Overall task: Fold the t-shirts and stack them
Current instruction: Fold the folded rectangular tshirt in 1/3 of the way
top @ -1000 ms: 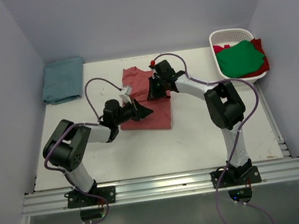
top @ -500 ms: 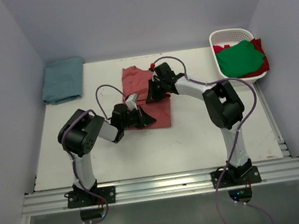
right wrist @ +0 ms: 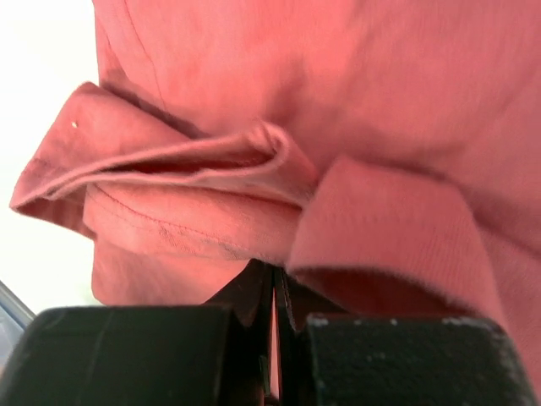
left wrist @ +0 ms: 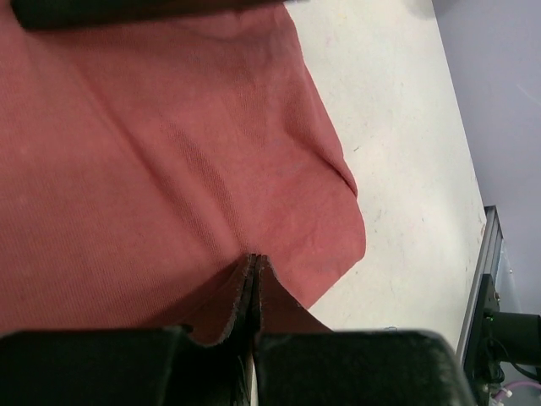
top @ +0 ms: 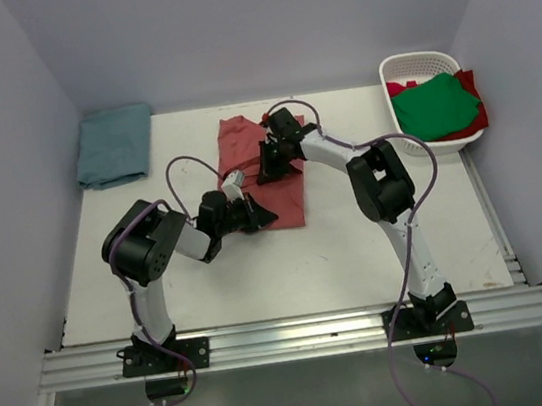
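On my left wrist feed the left gripper [left wrist: 254, 264] has its jaws pressed together on a small pinch of the brick-red shirt [left wrist: 152, 152]; creases in the cloth run up into the fingertips, and a raised ridge of fabric leads away from them. To the right of that pinch the shirt's rounded edge lies flat on the pale table [left wrist: 397, 101]. On the right wrist feed the right gripper [right wrist: 275, 272] is likewise clamped tight, with only a thin line between the fingers, and it is nipping a bunched part of the same shirt. A folded, stitched hem piles up in layers just to the left of the tips, and a thick roll of cloth sits to their right. From overhead, I see the left gripper low over the near left part of the shirt and the right gripper over its far middle part, so the two arms reach in from opposite sides. The shirt itself lies in the middle of the table, toward the far edge, partly folded into a narrow upright strip. Well apart from it, a teal-blue shirt [top: 113, 144] rests folded in the far left corner. At the far right a white slotted basket [top: 418, 61] holds a green shirt [top: 437, 104] lying on a brighter red shirt [top: 475, 124], both spilling over its right rim.
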{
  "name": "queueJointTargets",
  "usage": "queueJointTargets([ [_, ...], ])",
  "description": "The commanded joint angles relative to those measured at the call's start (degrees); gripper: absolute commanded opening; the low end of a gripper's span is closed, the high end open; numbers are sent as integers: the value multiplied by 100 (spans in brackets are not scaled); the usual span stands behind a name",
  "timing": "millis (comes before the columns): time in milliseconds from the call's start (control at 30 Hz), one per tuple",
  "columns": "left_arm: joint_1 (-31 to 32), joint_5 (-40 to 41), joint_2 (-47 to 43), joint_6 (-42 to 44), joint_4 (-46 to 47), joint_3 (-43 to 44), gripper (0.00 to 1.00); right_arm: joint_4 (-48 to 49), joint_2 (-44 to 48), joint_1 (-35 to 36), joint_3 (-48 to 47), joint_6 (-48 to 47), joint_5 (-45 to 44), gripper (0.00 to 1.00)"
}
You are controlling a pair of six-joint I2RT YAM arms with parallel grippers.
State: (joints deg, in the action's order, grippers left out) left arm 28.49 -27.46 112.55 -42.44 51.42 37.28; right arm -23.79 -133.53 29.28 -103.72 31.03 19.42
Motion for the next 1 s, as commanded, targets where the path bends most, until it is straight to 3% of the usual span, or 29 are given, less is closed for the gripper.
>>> queueJointTargets([
  [0, 34, 39, -163, 192, -97, -414, 0, -301, -418, -141, -920, -158, -605, 0],
  [267, 34, -4, -93, 113, 228, -862, 0, -951, -1121, -326, -2729, -264, -1291, 0],
  [433, 34, -49, 56, 60, 413, -1003, 0, -926, -1316, -353, -3374, -360, -2133, 0],
  [533, 34, -75, 13, 51, 439, -1073, 0, -6, -659, -361, -2683, -439, -2031, 0],
  [567, 34, -75, -22, 42, 431, -1082, 0, 902, -352, -361, -1731, -474, -2012, 0],
  [700, 42, -31, -487, 34, 282, -1126, 0, 2894, 1519, -326, 665, -545, -2109, 0],
  [800, 77, 57, -856, 25, 63, -1109, 0, 3442, 2760, -247, 1888, -650, -2066, 0],
  [967, 367, 285, -1393, -124, -70, -1266, 0, 3242, 4341, 138, 3276, -940, -2153, 0],
])
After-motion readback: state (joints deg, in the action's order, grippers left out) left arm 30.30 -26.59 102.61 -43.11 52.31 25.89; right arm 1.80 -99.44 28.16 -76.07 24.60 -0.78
